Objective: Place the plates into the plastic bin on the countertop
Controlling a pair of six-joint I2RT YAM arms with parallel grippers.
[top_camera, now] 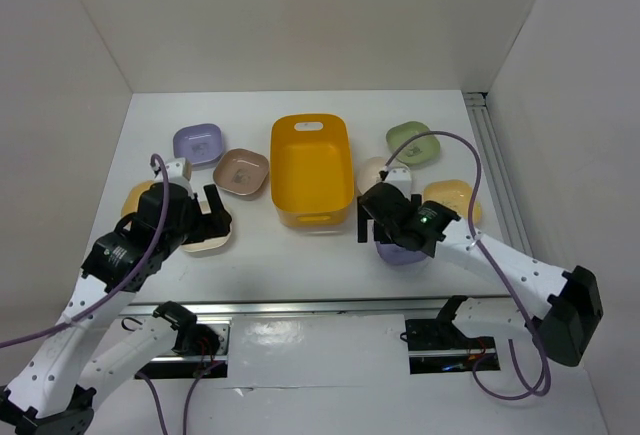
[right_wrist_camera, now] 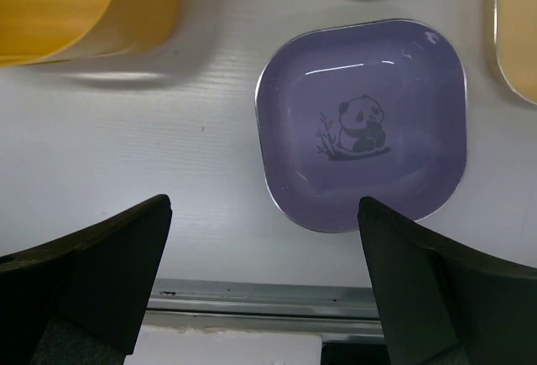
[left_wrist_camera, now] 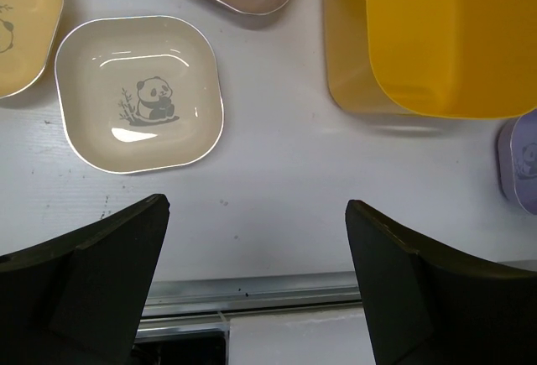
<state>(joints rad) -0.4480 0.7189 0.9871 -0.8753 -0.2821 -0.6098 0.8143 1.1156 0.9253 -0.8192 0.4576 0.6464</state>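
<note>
The empty yellow-orange plastic bin point(top_camera: 310, 170) stands mid-countertop point(top_camera: 290, 260). Left of it lie a lavender plate point(top_camera: 197, 143), a brown-pink plate point(top_camera: 243, 172), a yellow plate point(top_camera: 135, 198) and a cream plate point(left_wrist_camera: 138, 94). On its right are a green plate point(top_camera: 414, 141), a cream plate point(top_camera: 374, 169), a yellow plate point(top_camera: 455, 198) and a lavender plate point(right_wrist_camera: 362, 134). My left gripper point(left_wrist_camera: 256, 205) hovers open, just near of the left cream plate. Held above the near lavender plate's front-left edge, my right gripper point(right_wrist_camera: 264, 203) is open and empty.
A metal rail point(top_camera: 300, 307) runs along the countertop's near edge, and another rail point(top_camera: 495, 165) borders the right side. White walls close off the left, back and right. Each arm trails a purple cable point(top_camera: 470, 170).
</note>
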